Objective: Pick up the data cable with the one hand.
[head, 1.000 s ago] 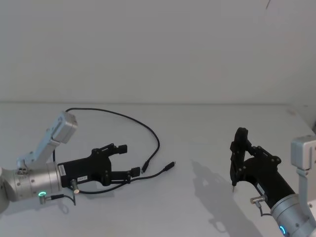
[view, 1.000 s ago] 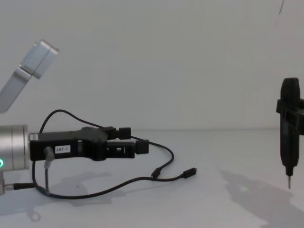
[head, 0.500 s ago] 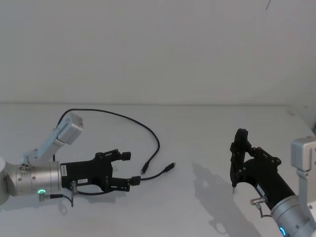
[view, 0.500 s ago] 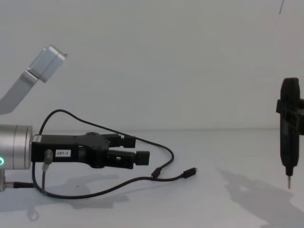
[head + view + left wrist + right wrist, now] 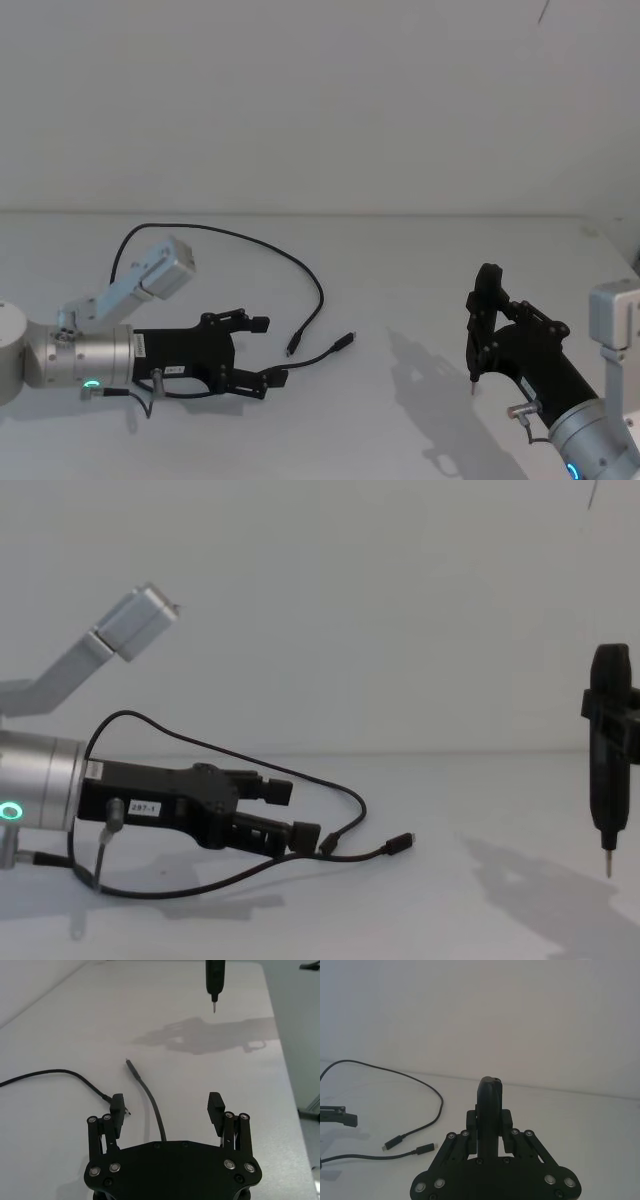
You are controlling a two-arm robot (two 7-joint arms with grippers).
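The left hand sits low over the tabletop, released, its jaws spread either side of one plug branch of the cable, which lies looped on the tabletop. Well apart, the right hand is clenched on a pen tool, tip down.

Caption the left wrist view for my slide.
Open left gripper poised over a data cable branch; pen-shaped tool hangs beyond.
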